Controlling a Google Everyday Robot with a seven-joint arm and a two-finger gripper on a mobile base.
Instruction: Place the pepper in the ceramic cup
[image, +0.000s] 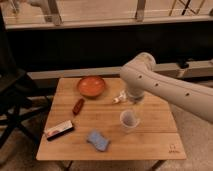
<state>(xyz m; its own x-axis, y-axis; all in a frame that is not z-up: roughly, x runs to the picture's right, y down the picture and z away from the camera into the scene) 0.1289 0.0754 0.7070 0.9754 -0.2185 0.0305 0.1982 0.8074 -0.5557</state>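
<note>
We counted one of everything on the one wooden table (150, 145): one pepper (78, 106), one ceramic cup (129, 120), one orange bowl (91, 86), one red-and-white box (59, 130), one blue sponge (98, 140) and one small white item (119, 98) we couldn't make out. Off the table we got one dark chair (12, 100) on the left. There was also one robot arm (165, 87) with one gripper (134, 96), over the table's back right, just beside that white item.

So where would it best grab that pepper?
Probably across the middle of the pepper, coming straight down from above: it lies flat on the table, long and narrow, with bare wood either side. The end effector hangs well away from it, just behind the cup.
</note>
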